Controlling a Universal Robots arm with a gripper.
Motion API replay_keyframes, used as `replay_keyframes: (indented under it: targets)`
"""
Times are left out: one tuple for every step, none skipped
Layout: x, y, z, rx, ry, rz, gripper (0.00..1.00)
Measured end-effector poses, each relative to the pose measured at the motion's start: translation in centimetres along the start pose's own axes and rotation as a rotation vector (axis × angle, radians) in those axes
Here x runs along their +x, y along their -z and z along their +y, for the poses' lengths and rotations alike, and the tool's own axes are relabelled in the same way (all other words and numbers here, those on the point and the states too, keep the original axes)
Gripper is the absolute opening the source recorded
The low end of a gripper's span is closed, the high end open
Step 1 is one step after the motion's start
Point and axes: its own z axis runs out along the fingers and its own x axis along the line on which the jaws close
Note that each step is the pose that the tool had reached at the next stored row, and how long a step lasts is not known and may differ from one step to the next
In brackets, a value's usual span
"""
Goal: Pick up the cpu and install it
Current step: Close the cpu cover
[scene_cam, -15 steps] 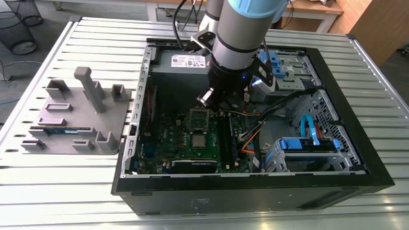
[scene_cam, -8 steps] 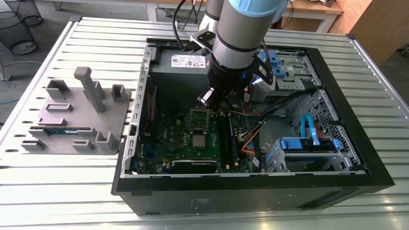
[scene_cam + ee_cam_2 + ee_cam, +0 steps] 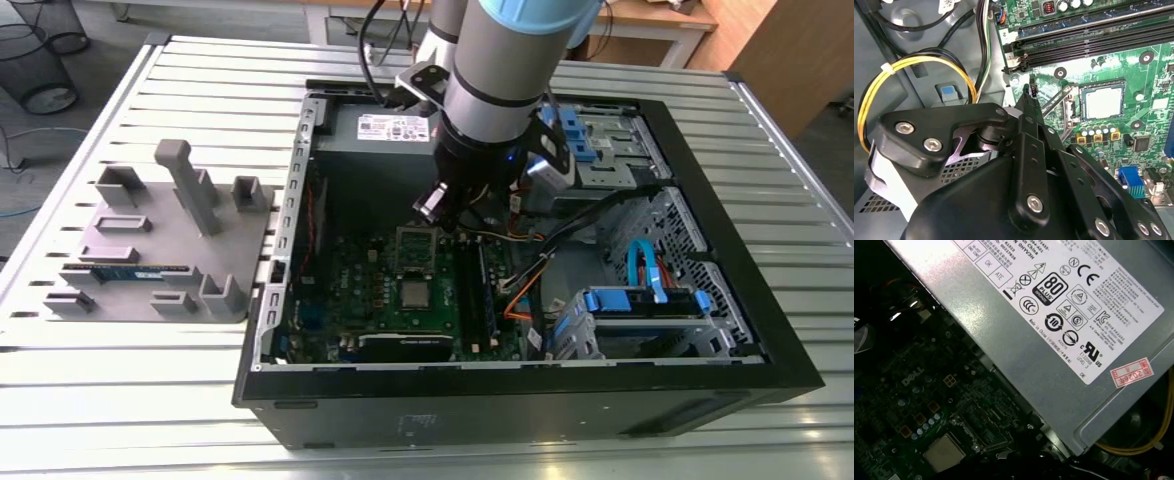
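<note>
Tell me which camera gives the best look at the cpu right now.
Second wrist view: the cpu sits on the motherboard, its whole silver top lit and unobstructed. The first wrist view catches it near the bottom edge. The exterior view shows it as a small silver square on the green board.

One cpu (image 3: 418,293), one computer case (image 3: 534,405), one fixture plate (image 3: 150,238), one arm (image 3: 501,80)

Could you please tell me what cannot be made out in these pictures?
1. Exterior view: the arm hides part of the motherboard behind it.
2. Second wrist view: the gripper covers much of the motherboard beside the cpu.
3. First wrist view: the power supply is cut off by the picture's edges.
</note>
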Motion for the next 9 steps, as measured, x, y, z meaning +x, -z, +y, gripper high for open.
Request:
replay_keyframes:
  targets:
    - [-0.01, 0.01, 0.01, -0.0002, 0.005, 0.0006, 0.11]
    - [-0.02, 0.02, 0.02, -0.0002, 0.01, 0.0014, 0.11]
    - [-0.03, 0.04, 0.03, -0.0004, 0.016, 0.0021, 0.11]
    - [-0.04, 0.05, 0.04, -0.0005, 0.02, 0.0026, 0.11]
    - [-0.05, 0.08, 0.05, -0.0006, 0.025, 0.0033, 0.11]
    - [-0.06, 0.09, 0.06, -0.0008, 0.03, 0.0036, 0.11]
    - [-0.06, 0.09, 0.07, -0.001, 0.034, 0.004, 0.11]
    - [-0.07, 0.1, 0.07, -0.0011, 0.039, 0.0046, 0.11]
    - [-0.08, 0.12, 0.08, -0.0012, 0.044, 0.0053, 0.11]
